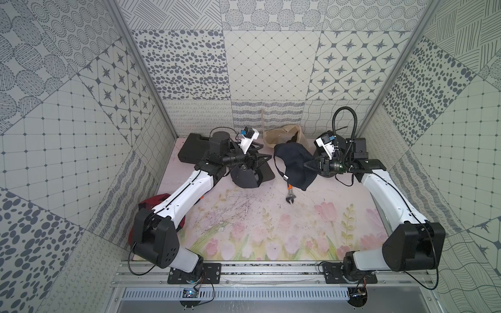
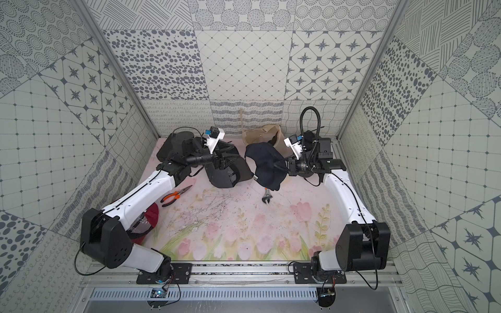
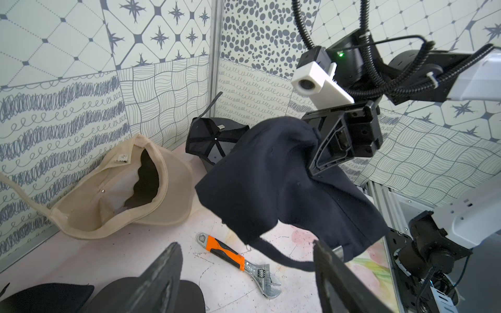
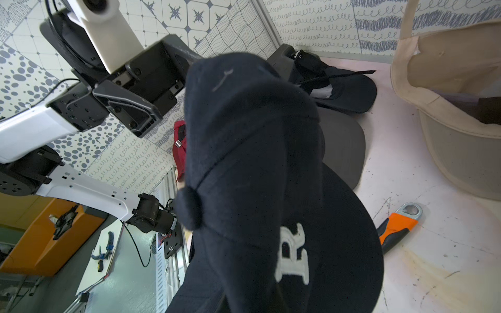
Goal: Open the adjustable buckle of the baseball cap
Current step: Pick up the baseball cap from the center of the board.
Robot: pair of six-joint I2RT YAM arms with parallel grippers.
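Navy baseball cap [image 4: 257, 162], white "R" on the front, hangs crumpled over the table [image 1: 271, 230] near its far edge; right gripper [image 1: 306, 164] jaws clamp its crown; strap [image 1: 277, 168] loops slack to a metal buckle [image 1: 285, 177]; left gripper [image 1: 263, 154] jaws stand apart just beside the strap.

Caps: six: navy cap [image 1: 294, 165], beige cap [image 1: 283, 136], red cap [image 1: 154, 202], grey cap [image 4: 343, 151], black cap with loose strap [image 4: 344, 92], black cap showing its inside [image 3: 210, 135]
Wrench [image 1: 290, 196]: one
Pliers [image 2: 176, 193]: one pair
Case [image 1: 191, 147]: one
Arms: two: left arm [image 1: 189, 187], right arm [image 1: 385, 195]
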